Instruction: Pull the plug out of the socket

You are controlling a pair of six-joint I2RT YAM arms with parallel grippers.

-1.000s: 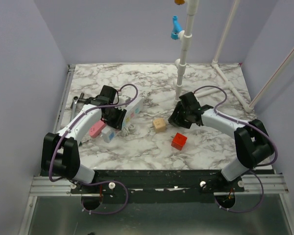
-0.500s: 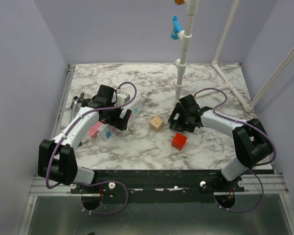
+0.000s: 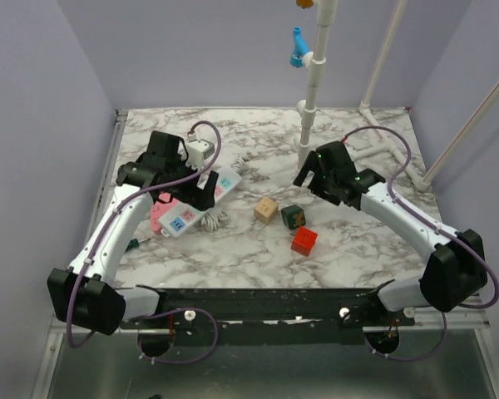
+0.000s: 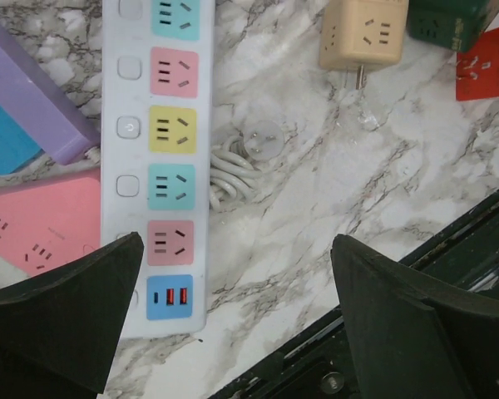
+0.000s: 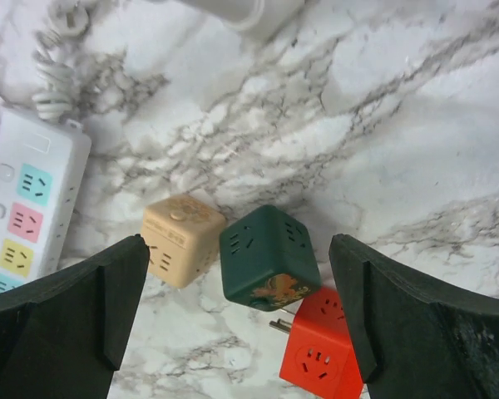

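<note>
The socket (image 4: 158, 158) is a long white strip with coloured outlets, lying flat on the marble; it also shows in the top view (image 3: 219, 188) and the right wrist view (image 5: 23, 212). None of its visible outlets holds a plug. A dark green cube plug (image 5: 266, 258) lies loose on the table (image 3: 293, 217), between a beige cube (image 5: 181, 239) and a red cube (image 5: 324, 353). My right gripper (image 5: 239, 241) hovers open above the green cube, touching nothing. Over the strip's near end, my left gripper (image 4: 237, 245) stands open and empty.
A pink strip (image 4: 41, 224) and a purple bar (image 4: 33, 100) lie to the left of the socket. The socket's coiled white cord and round plug (image 4: 262, 137) rest beside it. White pipes (image 3: 312, 91) stand at the back. The black front rail (image 4: 399, 316) lies close below.
Both grippers have opened and lifted. The green cube, earlier hidden in the right gripper, now lies on the table. The left arm rose and drew back off the strip.
</note>
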